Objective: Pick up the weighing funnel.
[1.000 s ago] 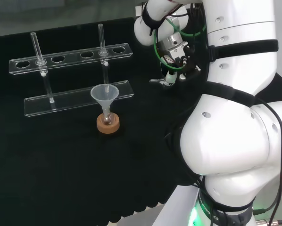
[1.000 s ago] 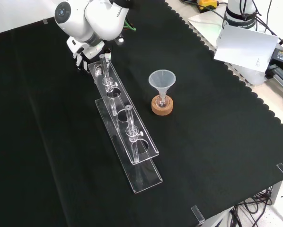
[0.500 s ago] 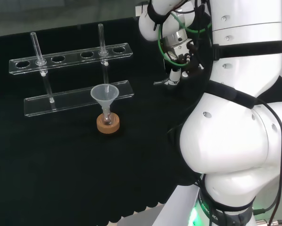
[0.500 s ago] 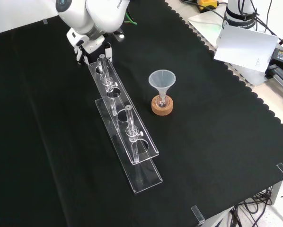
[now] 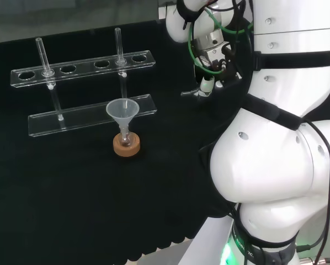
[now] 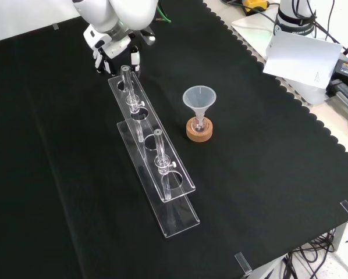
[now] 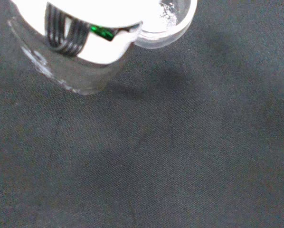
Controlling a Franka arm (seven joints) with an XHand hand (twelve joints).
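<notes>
While the clear tube rack (image 5: 85,69) and the funnel (image 5: 121,112) stand at the head view's left on the table, the weighing funnel (image 5: 189,93) juts leftward from the hand (image 5: 207,85). The hand's fingers pinch the weighing funnel, off the cloth.

Glossy white bulbous links (image 5: 264,165), black bands (image 5: 289,58) at joints, small round screw caps (image 5: 241,134). Green and black cables (image 5: 195,52) by silver wrist (image 5: 212,40). Black-and-white hand (image 6: 113,49). Glows green at base (image 5: 227,255).
</notes>
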